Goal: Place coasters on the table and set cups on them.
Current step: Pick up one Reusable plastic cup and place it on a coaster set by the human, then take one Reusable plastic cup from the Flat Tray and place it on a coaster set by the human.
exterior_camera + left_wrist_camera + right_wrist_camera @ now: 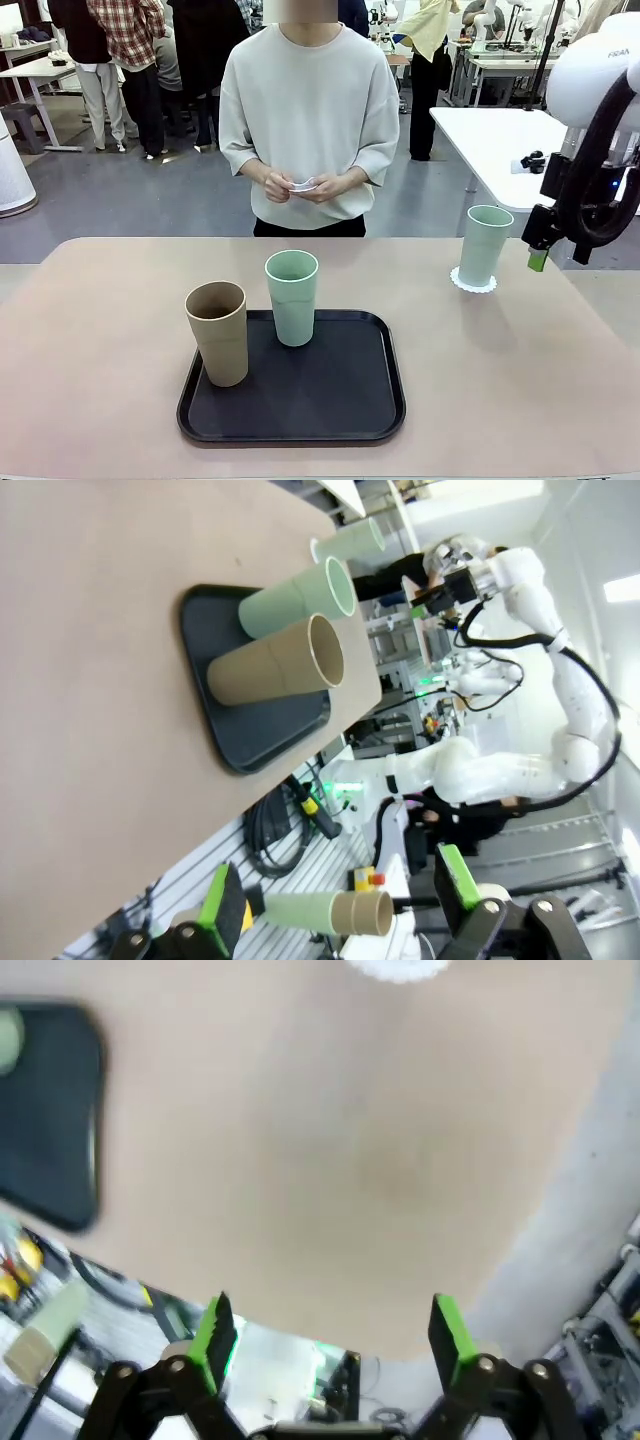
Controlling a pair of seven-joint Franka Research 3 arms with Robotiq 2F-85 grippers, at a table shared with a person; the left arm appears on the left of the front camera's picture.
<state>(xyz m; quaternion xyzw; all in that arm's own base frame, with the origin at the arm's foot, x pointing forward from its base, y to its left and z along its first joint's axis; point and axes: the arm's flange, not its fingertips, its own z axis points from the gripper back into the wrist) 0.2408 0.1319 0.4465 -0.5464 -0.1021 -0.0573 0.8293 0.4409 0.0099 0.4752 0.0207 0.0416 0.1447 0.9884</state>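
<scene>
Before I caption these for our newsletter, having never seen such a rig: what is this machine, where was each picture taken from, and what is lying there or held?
It is a robot with two white arms, facing a person across a beige table. One picture looks from between the arms; the right arm shows at its edge. The other two come from cameras on the wrists, looking along each arm's green-padded jaws; both pairs stand open and empty. On the table a black tray holds a tan cup and a green cup. A second green cup stands apart on a lacy white coaster. The person holds something small and white.
</scene>
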